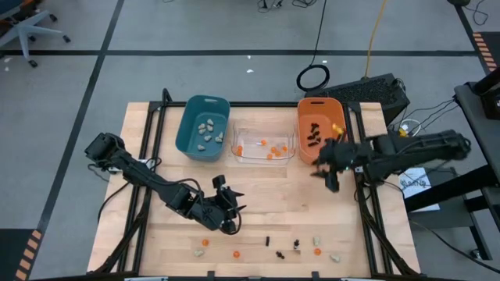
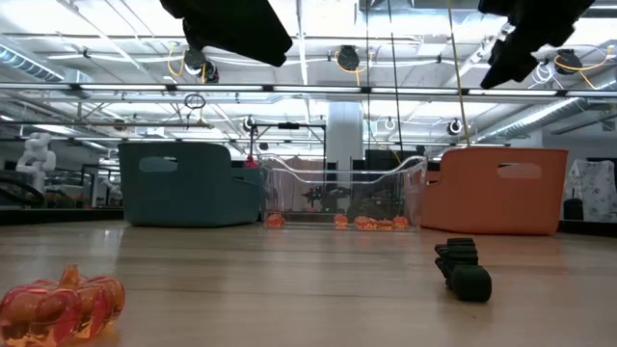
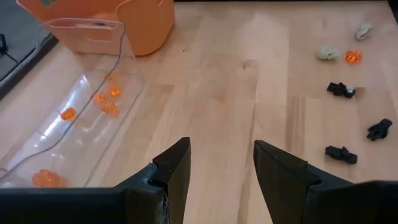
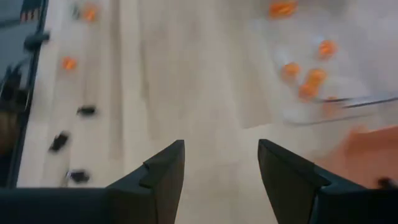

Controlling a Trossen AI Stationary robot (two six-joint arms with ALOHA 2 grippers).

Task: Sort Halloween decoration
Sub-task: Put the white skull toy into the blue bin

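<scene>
Now both arms are empty, and the little toys wait on the desk.

Both sets of jaws are partly open and hold nothing. The left jaws (image 1: 226, 204) hang well above the desk (image 1: 266, 195), and the loose Halloween decoration (image 1: 269, 246) lies just past them, toward the front edge: orange balls, black spiders and pale lumps in a spread-out row. The right jaws (image 1: 330, 173) sit up by the orange bin (image 1: 301, 133), well apart from that row, so the left arm looks nearer for the next pick. A black spider (image 3: 341, 154) lies off to one side of the left jaws, with its long side pointing across the gap between them. Other toys already sit in the teal bin (image 1: 187, 129), the clear bin (image 1: 234, 144) and the orange bin.
</scene>
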